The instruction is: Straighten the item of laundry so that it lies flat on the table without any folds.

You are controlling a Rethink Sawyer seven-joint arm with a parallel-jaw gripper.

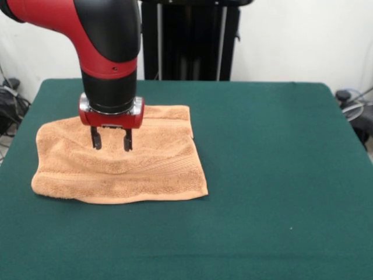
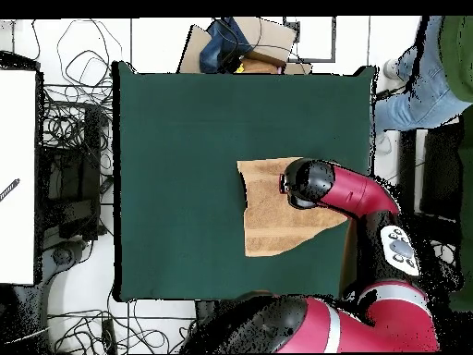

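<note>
Towel (image 1: pixel 122 166), orange-tan terry, lies on the green bench (image 1: pixel 262 175) toward the left half in the front view, and nothing else rests on the cloth surface. It is not flat: a second layer sits doubled over along its far side, with a separate corner showing near the upper right, and the left edge bulges in a soft roll. Woven band stripes run across the nearer part, parallel to the front hem, which waves slightly. In the overhead view the towel (image 2: pixel 268 217) shows as an uneven shape with a slanted lower edge, partly covered by the arm.

The claw (image 1: pixel 111 140) hangs straight down from the red and black arm over the middle part of the towel. Its two dark fingers (image 1: pixel 96 137) stand apart with a clear gap between them and grip nothing; how near their tips are to the pile, and whether there is contact, cannot be told. From above, the arm hides the claw.

A person's leg (image 2: pixel 406 97) in blue jeans shows beyond the bench corner in the overhead view.
</note>
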